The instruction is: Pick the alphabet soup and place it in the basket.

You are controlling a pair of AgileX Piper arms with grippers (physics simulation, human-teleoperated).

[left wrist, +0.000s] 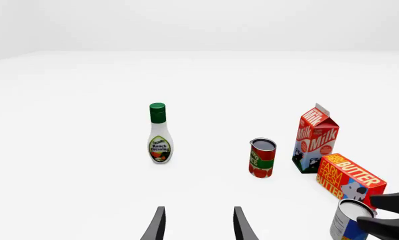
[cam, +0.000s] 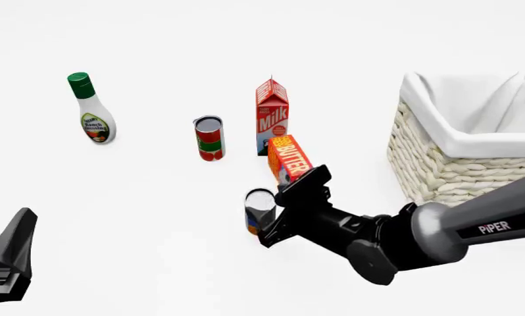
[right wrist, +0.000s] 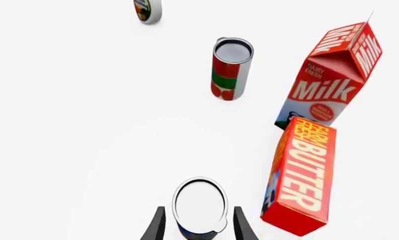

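The alphabet soup (cam: 260,210) is a small blue-labelled can with a silvery top, standing upright in front of the butter box. It also shows in the right wrist view (right wrist: 199,205) and the left wrist view (left wrist: 349,220). My right gripper (cam: 285,210) is open, with one finger on each side of the can and a thin gap on both sides (right wrist: 198,227). The wicker basket (cam: 447,164) with white lining stands at the far right. My left gripper (cam: 17,243) is open and empty at the near left (left wrist: 198,227).
A butter box (cam: 289,158) stands just behind the soup, with a milk carton (cam: 272,115) behind that. A red can with a green band (cam: 209,138) stands left of the milk. A ranch dressing bottle (cam: 91,112) stands at the far left.
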